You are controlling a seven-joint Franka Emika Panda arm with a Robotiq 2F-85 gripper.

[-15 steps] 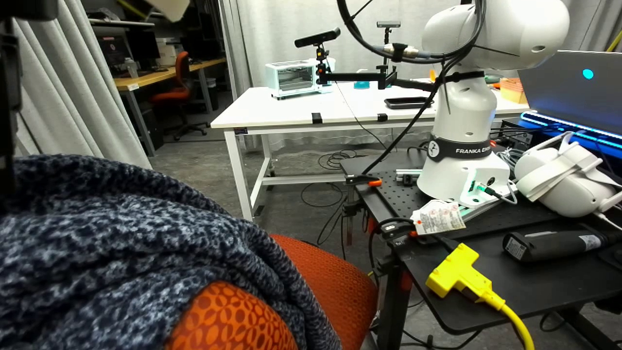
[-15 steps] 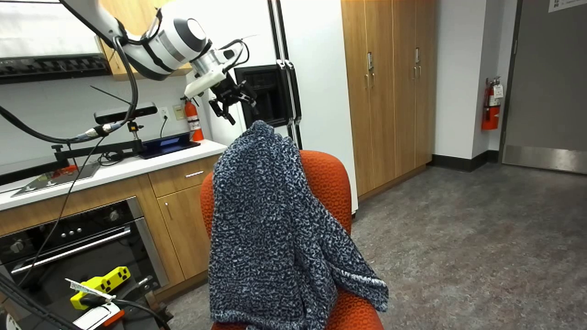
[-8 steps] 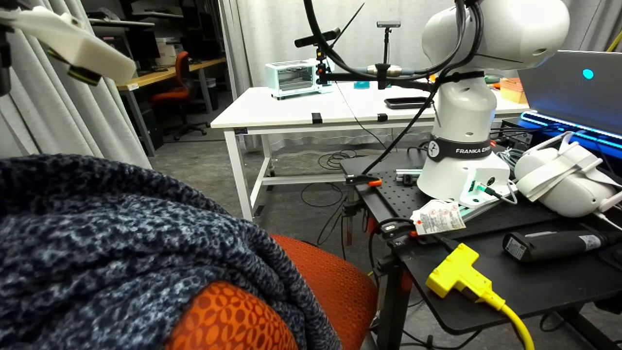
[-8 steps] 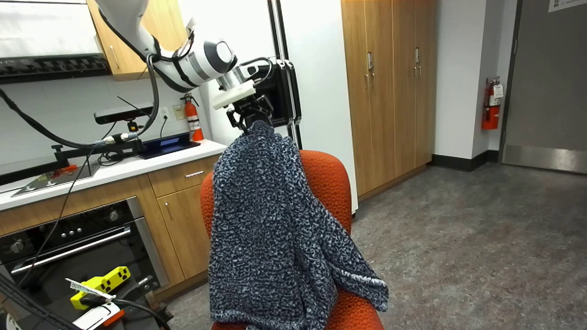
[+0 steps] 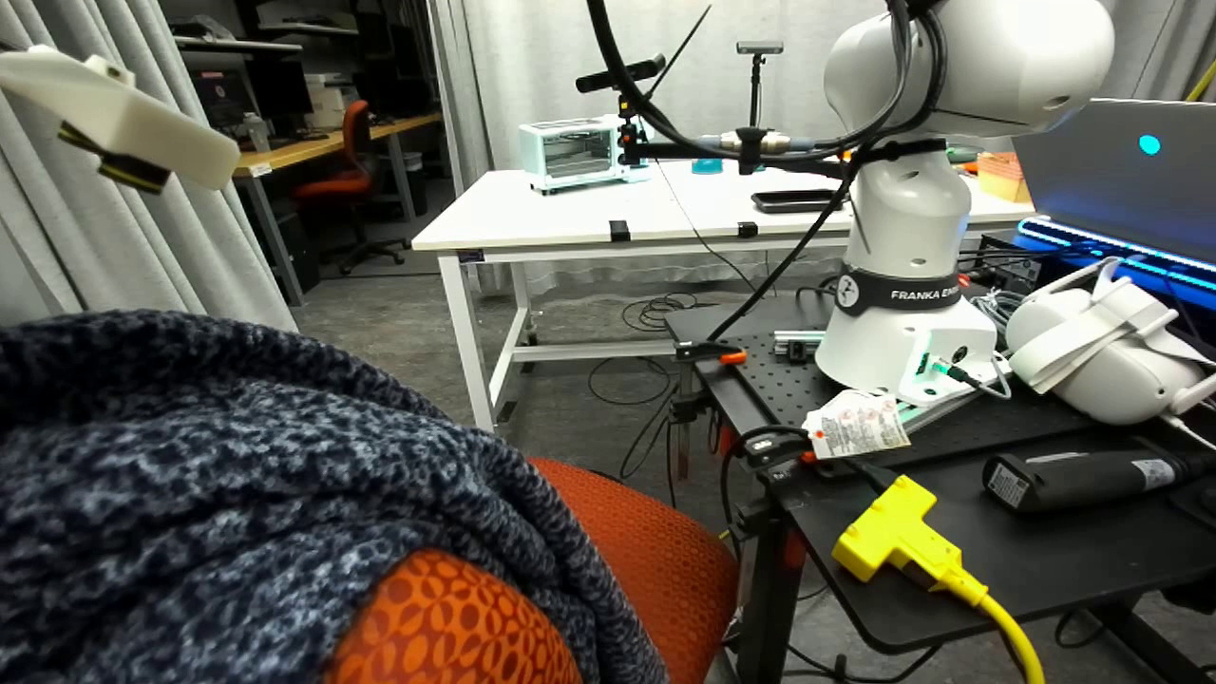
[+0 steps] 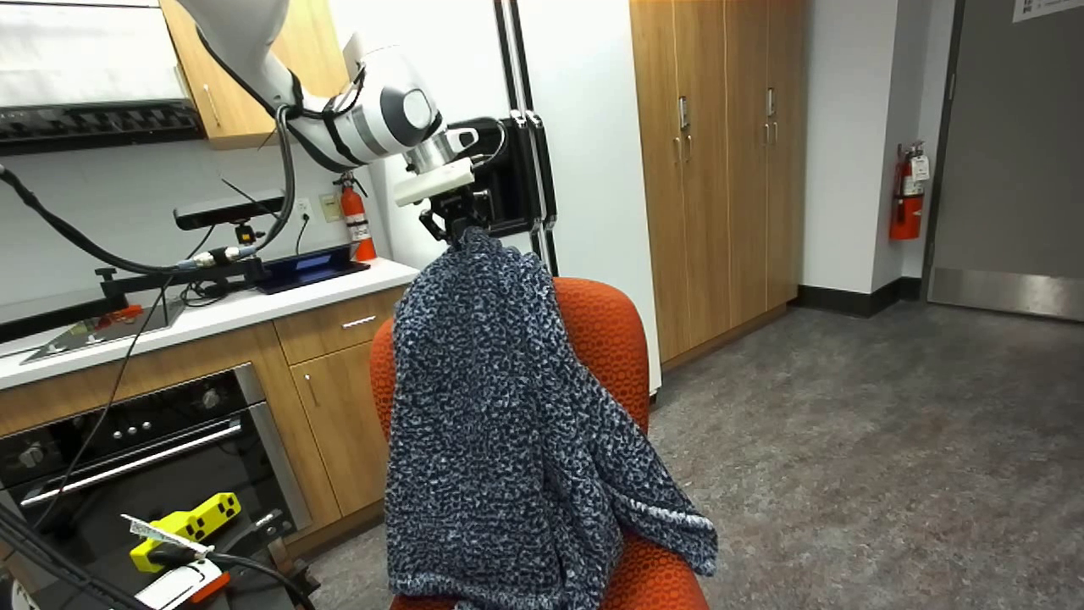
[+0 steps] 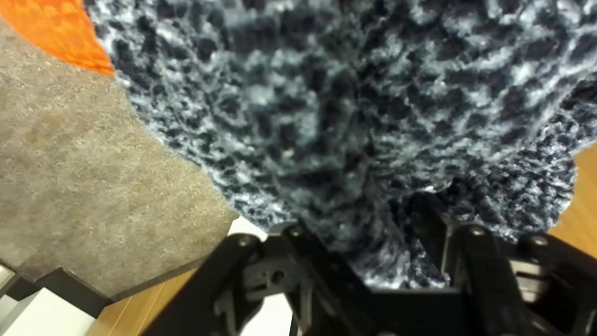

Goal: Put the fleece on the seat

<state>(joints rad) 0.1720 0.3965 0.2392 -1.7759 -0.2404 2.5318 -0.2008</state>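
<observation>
The fleece (image 6: 500, 424) is mottled navy and grey-white. It hangs over the back of the orange seat (image 6: 605, 339) and down its front to the cushion, with a peak at the top. The fleece (image 5: 237, 494) and seat (image 5: 636, 560) also show in this exterior view. My gripper (image 6: 457, 237) is at that peak, pointing down. In the wrist view my gripper (image 7: 368, 219) has its fingers partly apart on either side of a fold of fleece (image 7: 326, 102). The fleece hides part of the left finger. Whether the fingers press the fold is unclear.
A black robot table with a yellow power block (image 5: 898, 537) stands beside the seat. A white table (image 5: 570, 214) is behind it. A counter (image 6: 339, 284) with an oven is at the left. A fridge (image 6: 584, 169) stands behind the seat.
My arm has swung right and down in an exterior view, bringing the gripper onto the fleece's peak. The fingers look closer together than half a second ago. The top of the fleece is slightly lower.
</observation>
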